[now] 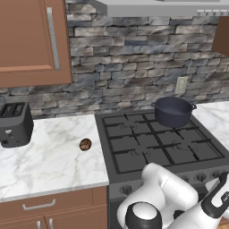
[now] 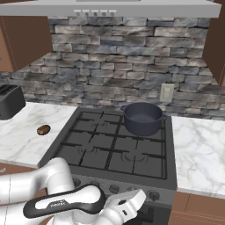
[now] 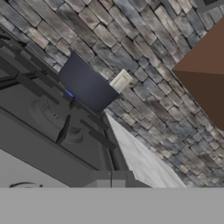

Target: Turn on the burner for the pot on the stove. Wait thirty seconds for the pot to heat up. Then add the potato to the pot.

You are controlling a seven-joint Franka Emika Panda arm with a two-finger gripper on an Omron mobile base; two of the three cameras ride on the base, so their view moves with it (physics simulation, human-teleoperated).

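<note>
Dark blue-grey and lidless, the pot (image 1: 173, 111) sits on the far right burner (image 1: 175, 121) of the stove (image 1: 134, 147), up against the stone backsplash, and nothing shows inside it. No flame shows under it in either base view, but the hand view shows a blue one, so I judge the burner is lit. The potato (image 1: 85, 144) lies on the marble counter (image 1: 49, 156) to the stove's left, well apart from the pot and untouched. By that reading one of the three steps is finished, the knob turn: the wait and the drop into the pot remain.

The gripper (image 2: 134, 203) hangs low in front of the stove's grey front panel, near the right-hand knobs (image 2: 154, 195). Its fingers are fully closed and it carries nothing; whether it touches a knob I cannot tell (the tips are not clear in either base view). The lit burner suggests the wait is the step in hand.

Counts: one pot, one potato, one stove. One toaster (image 1: 14, 124) stands on the left counter, and one wall outlet (image 1: 180, 85) sits behind the pot. The knob row is partly hidden by the arm, so I leave it uncounted.
</note>
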